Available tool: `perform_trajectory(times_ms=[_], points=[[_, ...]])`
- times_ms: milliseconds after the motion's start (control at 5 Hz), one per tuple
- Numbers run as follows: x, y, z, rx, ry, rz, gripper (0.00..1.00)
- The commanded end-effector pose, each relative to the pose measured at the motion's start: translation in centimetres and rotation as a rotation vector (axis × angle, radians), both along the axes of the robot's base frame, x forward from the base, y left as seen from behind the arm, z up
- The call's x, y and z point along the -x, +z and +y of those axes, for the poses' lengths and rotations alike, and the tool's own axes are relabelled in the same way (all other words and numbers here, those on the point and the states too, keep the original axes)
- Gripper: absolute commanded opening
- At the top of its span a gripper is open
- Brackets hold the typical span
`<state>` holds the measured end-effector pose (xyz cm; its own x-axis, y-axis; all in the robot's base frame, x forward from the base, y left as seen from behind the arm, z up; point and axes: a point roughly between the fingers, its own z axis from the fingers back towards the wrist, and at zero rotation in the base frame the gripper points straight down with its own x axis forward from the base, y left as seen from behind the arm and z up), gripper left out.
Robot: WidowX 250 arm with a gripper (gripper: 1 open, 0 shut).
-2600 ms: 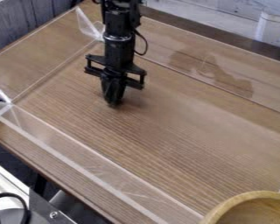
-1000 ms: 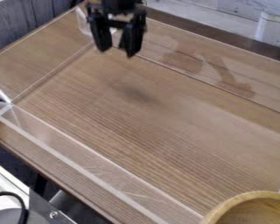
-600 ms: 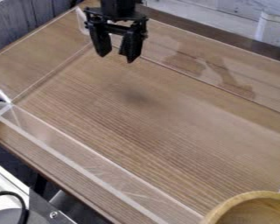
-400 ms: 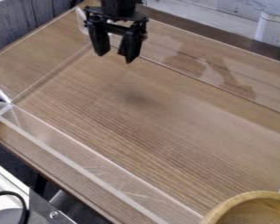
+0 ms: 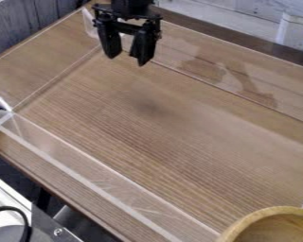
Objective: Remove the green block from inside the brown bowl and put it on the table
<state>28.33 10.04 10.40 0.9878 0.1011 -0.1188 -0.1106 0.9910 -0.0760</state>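
Observation:
My gripper [image 5: 128, 57] hangs over the far left part of the table [image 5: 180, 132], pointing straight down. Its two dark fingers [image 5: 113, 49] are spread apart, so it is open with nothing between them. It casts a faint shadow on the wood below. The brown bowl [image 5: 271, 227] shows only as a piece of thick tan rim at the bottom right corner, far from the gripper. The green block is out of view; what shows of the bowl's inside holds no green.
Low clear plastic walls [image 5: 65, 156] edge the table along the front, the left and the back. A white object [image 5: 294, 26] stands beyond the back wall at the top right. Dark cables [image 5: 5, 222] lie below the front left corner.
In the earliest frame the gripper stood low over the table's middle with its fingers close together. It has since risen towards the back with its fingers spread. Over the last second it has kept almost still.

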Motion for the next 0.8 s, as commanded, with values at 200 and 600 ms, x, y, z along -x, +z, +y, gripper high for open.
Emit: perform_trajectory(times_ms=[200,600], points=[[-2.8,4.5,0.3,0.013,-0.061,-0.107,1.00],[-5.3,4.8,-1.0,0.048,-0.113,-0.097,1.00]])
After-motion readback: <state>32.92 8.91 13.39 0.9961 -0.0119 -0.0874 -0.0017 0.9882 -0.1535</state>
